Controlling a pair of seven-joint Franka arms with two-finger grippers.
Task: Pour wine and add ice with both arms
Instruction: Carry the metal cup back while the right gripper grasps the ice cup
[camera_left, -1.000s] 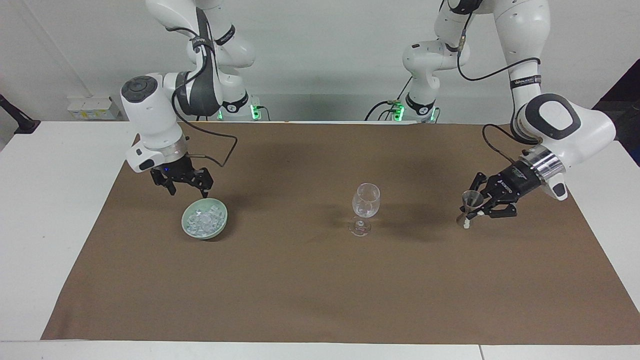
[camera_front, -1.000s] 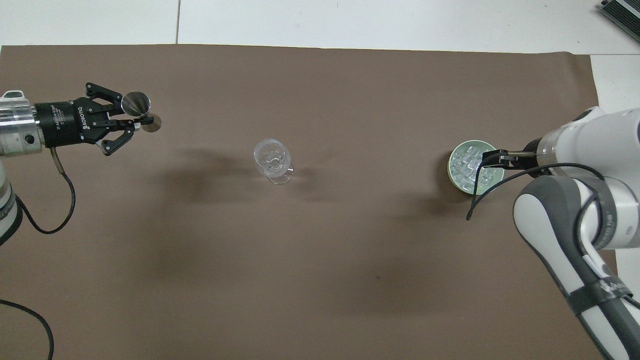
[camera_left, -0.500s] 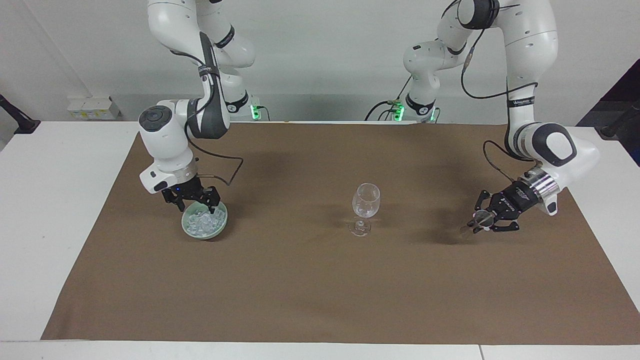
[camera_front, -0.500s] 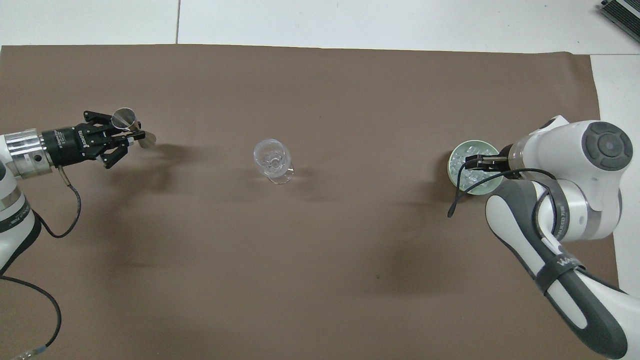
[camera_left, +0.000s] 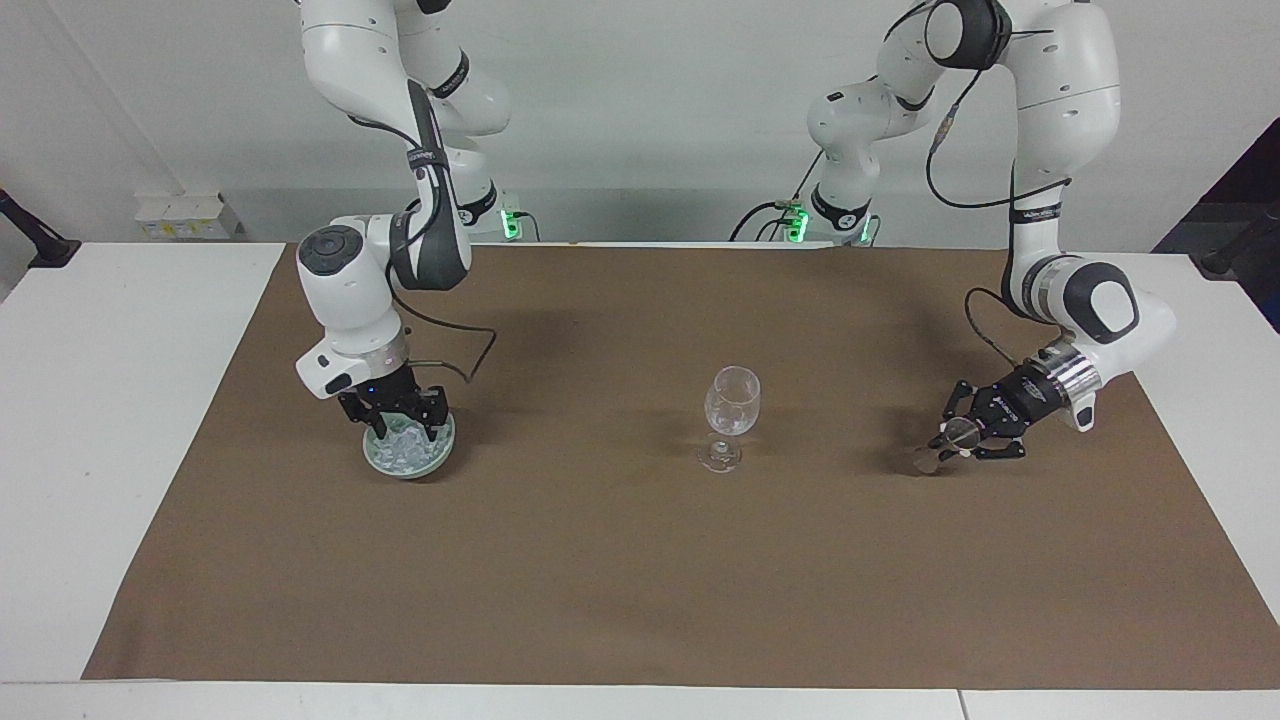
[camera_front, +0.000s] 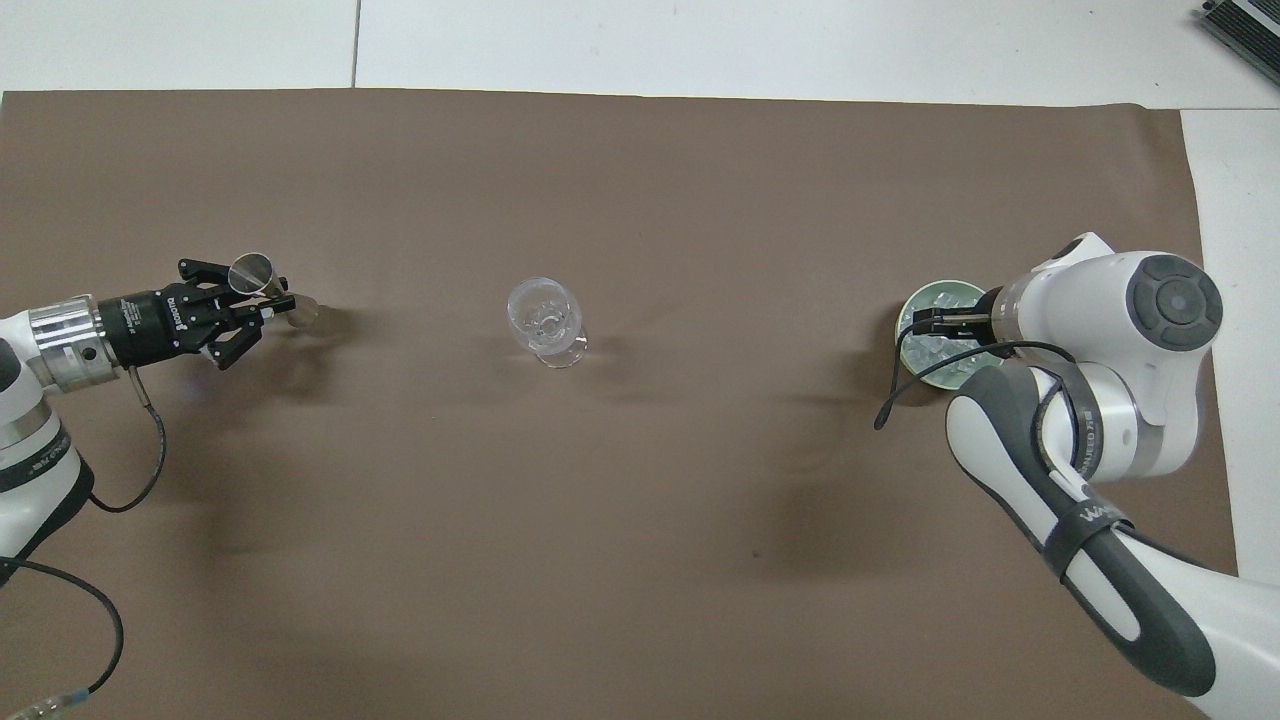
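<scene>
Ice sits heaped in a pale green bowl on the brown mat toward the right arm's end of the counter in the facing view, with the right claw lowered into the bowl, its spread not discernible, while the left claw pinches a small metal jigger low over the mat and an upright stemmed glass stands between the two. In the overhead view the ice shows in the bowl under the right claw, and the left claw grips the jigger at its waist, well apart from the glass.
</scene>
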